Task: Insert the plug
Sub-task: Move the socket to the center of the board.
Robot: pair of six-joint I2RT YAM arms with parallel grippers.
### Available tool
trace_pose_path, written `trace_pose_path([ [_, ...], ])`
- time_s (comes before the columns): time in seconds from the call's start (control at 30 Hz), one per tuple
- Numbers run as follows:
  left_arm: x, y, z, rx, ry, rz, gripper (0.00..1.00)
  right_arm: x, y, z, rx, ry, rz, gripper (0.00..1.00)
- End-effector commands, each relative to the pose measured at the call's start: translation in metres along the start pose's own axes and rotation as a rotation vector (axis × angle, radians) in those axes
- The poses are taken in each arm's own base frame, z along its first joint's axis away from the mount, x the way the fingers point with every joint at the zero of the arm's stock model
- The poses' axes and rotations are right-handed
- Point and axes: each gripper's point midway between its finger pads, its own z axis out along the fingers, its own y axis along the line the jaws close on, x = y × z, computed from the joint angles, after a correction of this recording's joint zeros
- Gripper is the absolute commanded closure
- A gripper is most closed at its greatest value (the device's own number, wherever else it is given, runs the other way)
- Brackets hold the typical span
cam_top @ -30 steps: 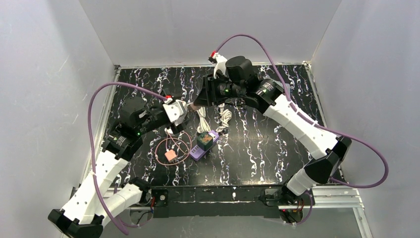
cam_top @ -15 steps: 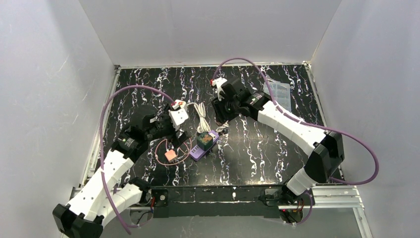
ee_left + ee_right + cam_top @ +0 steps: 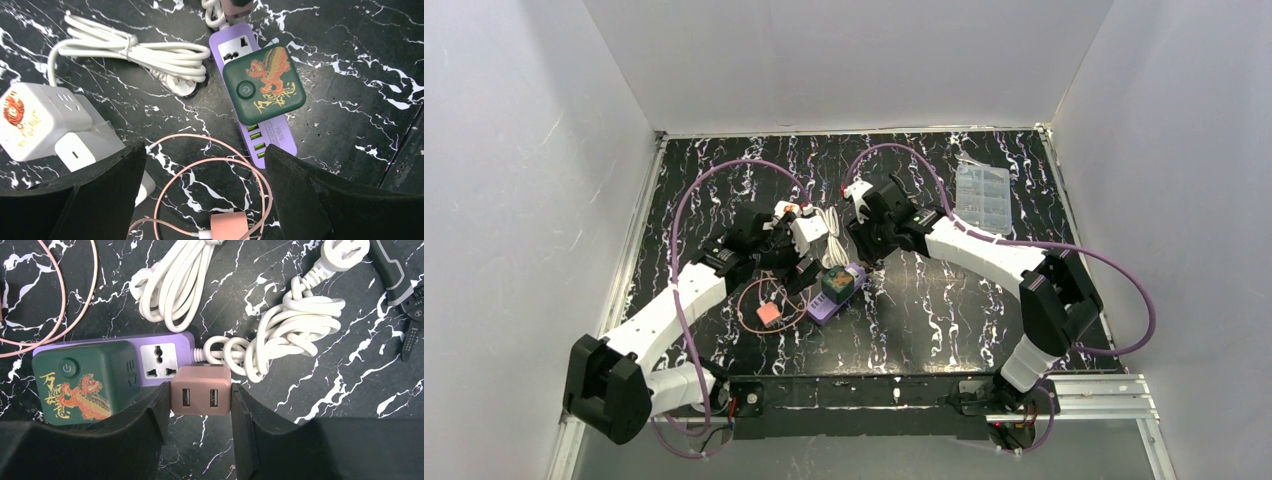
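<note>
Currently the plug (image 3: 201, 382), a brown two-port block, is sitting pinched in the right gripper (image 3: 200, 401), whose jaws are pressing narrowly on its sides. It is hanging just beside the free socket (image 3: 159, 360) of the purple strip (image 3: 170, 340), at the strip's cord end. Its prongs are facing away, so their alignment is not showing. A green cube (image 3: 82, 382) is occupying the neighbouring place and crowding the opening, so the plug's body could be catching on it going in. The strip is lying loose on the table (image 3: 325, 405), with the white cord (image 3: 280, 335) coiled at its end, so a skewed push risks sliding or tipping it instead of seating the prongs. The left gripper (image 3: 203, 155) is hovering wide and empty above the pink cable (image 3: 200, 136), bracing nothing.
</note>
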Motion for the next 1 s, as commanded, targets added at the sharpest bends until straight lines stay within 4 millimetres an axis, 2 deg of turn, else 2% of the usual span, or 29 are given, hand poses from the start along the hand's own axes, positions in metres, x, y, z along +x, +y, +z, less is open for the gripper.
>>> trace_pose_path([
  [0.0, -0.004, 0.005, 0.001, -0.02, 0.001, -0.02, 0.14, -0.02, -0.001, 0.003, 0.009, -0.095, 0.0, 0.99],
  [0.13, 0.002, 0.003, 0.003, -0.008, 0.01, -0.006, 0.14, -0.018, 0.009, 0.001, -0.006, -0.129, 0.018, 0.99],
  [0.3, -0.005, 0.006, 0.008, -0.005, 0.009, -0.017, 0.14, -0.011, 0.019, 0.003, -0.033, -0.125, 0.021, 0.99],
  [0.57, -0.001, 0.004, 0.023, 0.022, 0.056, -0.004, 0.15, -0.016, 0.039, -0.007, -0.086, -0.138, 0.016, 0.99],
  [0.7, 0.007, -0.003, 0.021, 0.051, 0.079, 0.016, 0.15, -0.01, 0.052, -0.012, -0.106, -0.122, 0.035, 0.99],
  [0.9, 0.023, -0.004, 0.013, 0.047, 0.135, 0.079, 0.16, 0.002, 0.089, -0.017, -0.205, -0.106, 0.044, 0.99],
  [0.97, 0.02, -0.004, 0.009, 0.039, 0.13, 0.078, 0.16, 0.005, 0.089, -0.019, -0.185, -0.104, 0.034, 0.99],
])
